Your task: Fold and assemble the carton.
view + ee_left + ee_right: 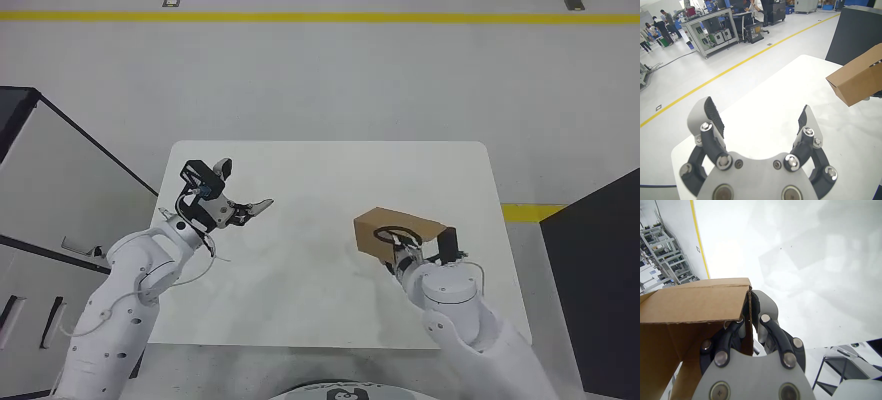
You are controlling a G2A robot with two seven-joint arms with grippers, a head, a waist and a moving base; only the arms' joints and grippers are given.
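A brown cardboard carton (385,228) is held up over the right half of the white table (330,290). My right gripper (750,311) is shut on one of its side walls, one finger inside the box and one outside. The carton (693,302) is opened into a box shape with its near end open toward the wrist. My left gripper (761,117) is open above the table's left side with nothing between its fingers; the carton (855,83) sits well off to its side. In the top view that left gripper (243,212) points up and to the right, toward the table's far edge.
A dark cabinet (600,290) stands close to the table's right edge and a black-framed stand (50,180) by its left edge. A yellow floor line (320,17) runs beyond the table. The table's middle (310,250) is bare.
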